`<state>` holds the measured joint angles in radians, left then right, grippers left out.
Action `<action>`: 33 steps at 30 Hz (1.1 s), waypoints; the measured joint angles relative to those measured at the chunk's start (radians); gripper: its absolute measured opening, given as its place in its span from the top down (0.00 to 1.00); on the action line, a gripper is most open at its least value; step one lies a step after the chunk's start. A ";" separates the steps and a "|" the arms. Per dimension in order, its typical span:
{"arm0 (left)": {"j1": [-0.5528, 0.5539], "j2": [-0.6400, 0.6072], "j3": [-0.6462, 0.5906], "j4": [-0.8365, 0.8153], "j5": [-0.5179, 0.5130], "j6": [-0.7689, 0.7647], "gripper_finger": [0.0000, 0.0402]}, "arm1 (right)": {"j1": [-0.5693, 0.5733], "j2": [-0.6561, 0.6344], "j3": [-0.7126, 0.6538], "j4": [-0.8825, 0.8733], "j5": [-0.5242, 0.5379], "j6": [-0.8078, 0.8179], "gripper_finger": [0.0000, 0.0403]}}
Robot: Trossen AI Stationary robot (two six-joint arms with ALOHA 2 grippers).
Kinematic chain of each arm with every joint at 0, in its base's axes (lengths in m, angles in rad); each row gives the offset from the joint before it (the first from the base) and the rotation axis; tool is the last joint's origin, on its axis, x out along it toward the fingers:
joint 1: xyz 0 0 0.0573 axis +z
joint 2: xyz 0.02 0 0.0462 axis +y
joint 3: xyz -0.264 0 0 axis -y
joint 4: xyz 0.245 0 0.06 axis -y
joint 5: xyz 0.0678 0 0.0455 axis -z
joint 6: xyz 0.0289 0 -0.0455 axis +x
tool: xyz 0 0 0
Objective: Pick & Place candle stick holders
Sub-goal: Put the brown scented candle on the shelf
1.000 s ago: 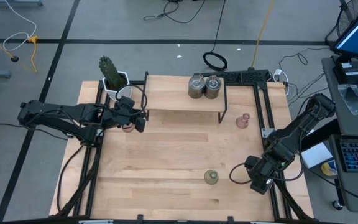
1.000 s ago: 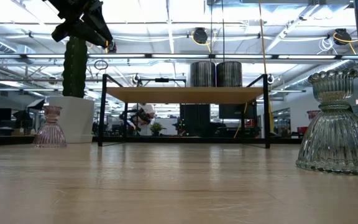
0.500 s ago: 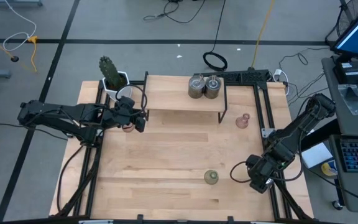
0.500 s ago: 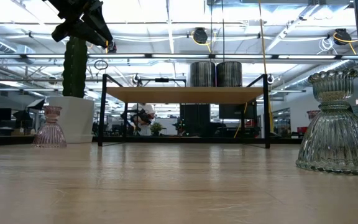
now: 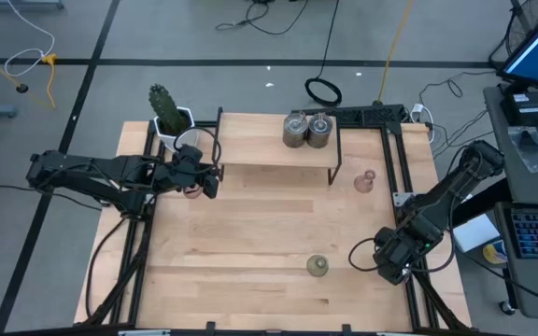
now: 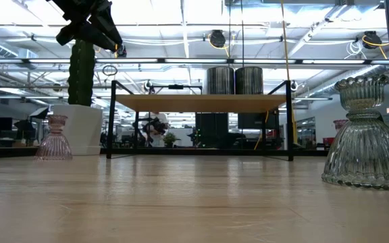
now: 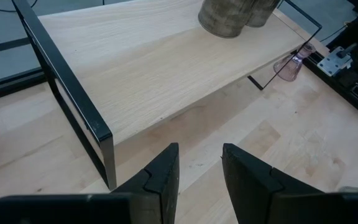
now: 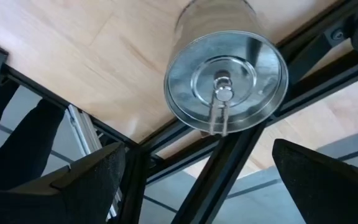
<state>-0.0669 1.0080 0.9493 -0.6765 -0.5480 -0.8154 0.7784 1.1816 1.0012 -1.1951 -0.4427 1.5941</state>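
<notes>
Pale wood planks form the desk, framed by black rails, with cables trailing over the grey floor behind it. Two silvery holders stand touching each other on the raised wooden shelf at the desk's far edge, toward the shelf's right end. A pinkish glass holder sits on the desk just off the shelf's right leg, close to the right edge. Another pink holder stands under the left gripper, beside the white-potted cactus at the far left corner. The olive-green holder stands alone near the front edge, right of centre.

The left gripper hovers by the shelf's left end, its fingers parted with nothing between them. The right gripper hangs near the front right corner, just right of the green holder; its wrist camera looks down into a third silvery holder standing on the desk's edge by the black rail, the dark fingers spread wide to either side and clear of it.
</notes>
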 joint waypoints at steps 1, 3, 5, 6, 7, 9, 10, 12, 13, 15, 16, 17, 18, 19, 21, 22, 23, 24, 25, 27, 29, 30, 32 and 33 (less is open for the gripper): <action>0.000 0.000 0.000 0.000 0.000 0.000 0.70 | 0.000 0.000 0.000 0.001 0.001 0.006 0.01; 0.000 0.000 0.000 0.000 0.000 0.000 0.70 | 0.000 0.000 0.000 0.001 0.020 0.014 0.01; 0.000 0.000 0.000 0.000 0.000 0.000 0.70 | 0.000 0.000 -0.004 -0.001 0.050 -0.002 0.01; 0.000 0.000 0.000 0.000 0.000 0.000 0.70 | 0.000 0.000 -0.013 0.000 0.064 -0.018 0.01; 0.000 0.000 0.000 0.000 0.000 0.000 0.70 | 0.000 0.000 -0.022 0.000 0.082 -0.038 0.01; 0.000 0.000 0.000 0.000 0.000 0.000 0.70 | 0.000 0.001 -0.043 0.011 0.101 -0.059 0.01; 0.000 0.000 0.000 0.000 0.000 0.000 0.70 | 0.000 0.001 -0.054 0.024 0.103 -0.065 0.01; 0.000 0.000 0.000 0.000 0.000 0.000 0.70 | 0.000 0.001 -0.075 0.049 0.113 -0.067 0.01; 0.000 0.000 0.000 0.000 0.000 0.000 0.70 | 0.002 0.001 -0.083 0.061 0.128 -0.067 0.01; 0.000 0.000 0.000 0.000 0.000 0.000 0.70 | 0.002 0.000 -0.094 0.078 0.130 -0.061 0.01; 0.000 0.000 0.000 0.000 0.000 0.000 0.70 | 0.002 -0.001 -0.096 0.081 0.129 -0.059 0.01; 0.000 0.000 0.000 0.000 0.000 0.000 0.70 | 0.002 -0.001 -0.097 0.082 0.129 -0.059 0.01; 0.000 0.000 0.000 0.000 0.000 0.000 0.70 | 0.002 -0.001 -0.097 0.083 0.131 -0.059 0.01; 0.000 0.000 0.000 0.000 0.000 0.000 0.70 | 0.002 -0.001 -0.097 0.084 0.133 -0.058 0.01; 0.000 0.000 0.000 0.000 0.000 0.000 0.70 | 0.002 -0.001 -0.097 0.084 0.141 -0.044 0.01; 0.000 0.000 0.000 0.000 0.000 0.000 0.70 | 0.002 -0.001 -0.097 0.085 0.147 -0.038 0.01; 0.000 0.000 0.000 0.000 0.000 0.000 0.70 | 0.002 -0.001 -0.097 0.085 0.150 -0.035 0.01; 0.000 0.000 0.000 0.000 0.000 0.000 0.70 | 0.002 -0.001 -0.097 0.085 0.150 -0.035 0.01; 0.000 0.000 0.000 0.000 0.000 0.000 0.70 | 0.002 -0.001 -0.097 0.085 0.150 -0.035 0.01; 0.000 0.000 0.000 0.000 0.000 0.000 0.70 | 0.002 -0.001 -0.097 0.086 0.150 -0.035 0.01; 0.000 0.000 0.000 0.000 0.000 0.000 0.70 | 0.002 -0.003 -0.097 0.087 0.150 -0.041 0.01; 0.000 0.000 0.000 0.000 0.000 0.000 0.70 | 0.002 -0.006 -0.097 0.088 0.150 -0.042 0.01; 0.000 0.000 0.000 0.000 0.000 0.000 0.70 | 0.003 -0.017 -0.098 0.096 0.152 -0.044 0.01; 0.000 0.000 0.000 0.000 0.000 0.000 0.70 | 0.003 -0.025 -0.098 0.102 0.155 -0.046 0.01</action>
<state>-0.0673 1.0077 0.9493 -0.6765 -0.5480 -0.8152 0.7811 1.1566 0.9028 -1.0928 -0.2874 1.5484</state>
